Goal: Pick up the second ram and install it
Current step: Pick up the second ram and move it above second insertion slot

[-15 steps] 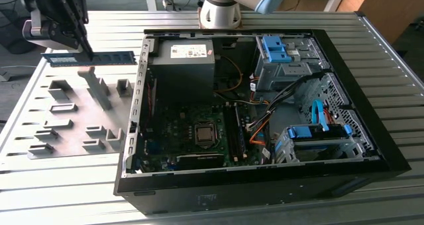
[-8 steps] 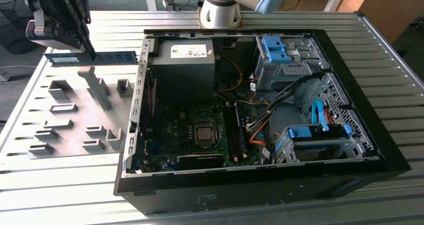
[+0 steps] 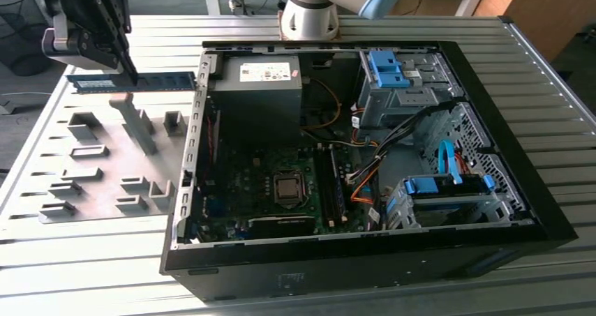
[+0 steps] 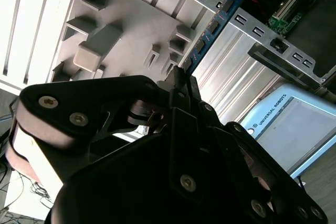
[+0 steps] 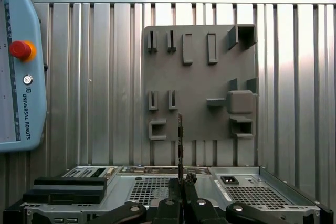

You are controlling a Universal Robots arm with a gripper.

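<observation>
While clamped between the gripper's (image 3: 128, 74) 2 black fingers, the second ram (image 3: 160, 81) hangs in the air above the grey holder tray (image 3: 102, 159).

As the exterior view shows it, the stick lies level, gripped near its middle and clear of the tray's blocks. One end is just beside the wall of the open computer case (image 3: 354, 264) on the exterior view's left. In both wrist views the board (image 4: 215, 22) (image 5: 180, 140) juts out from the closed fingertips (image 4: 181, 77) (image 5: 182, 182), with the tray (image 4: 126, 30) (image 5: 199, 77) behind it.
</observation>
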